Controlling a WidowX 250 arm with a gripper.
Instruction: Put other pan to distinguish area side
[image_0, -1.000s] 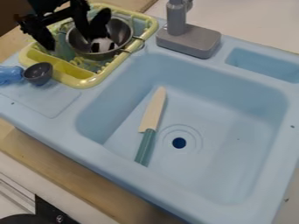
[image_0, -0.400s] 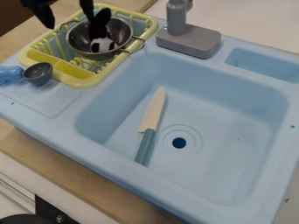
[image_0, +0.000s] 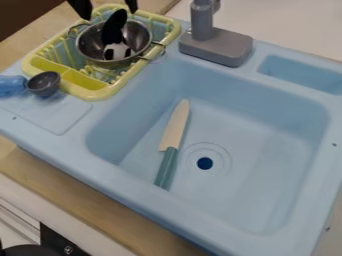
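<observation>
Pan (image_0: 139, 38) in yellow rack (image_0: 99, 94), claw (image_0: 110, 15) at top edge, spread open, pointing down

1 metal pan (image_0: 91, 46) sits in the yellow rack (image_0: 99, 94) near the open pincer (image_0: 107, 7), 1 knife (image_0: 175, 129) in the blue sink (image_0: 257, 150).

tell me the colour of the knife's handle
The handle is a muted teal green; it shows best in the camera view.
</observation>
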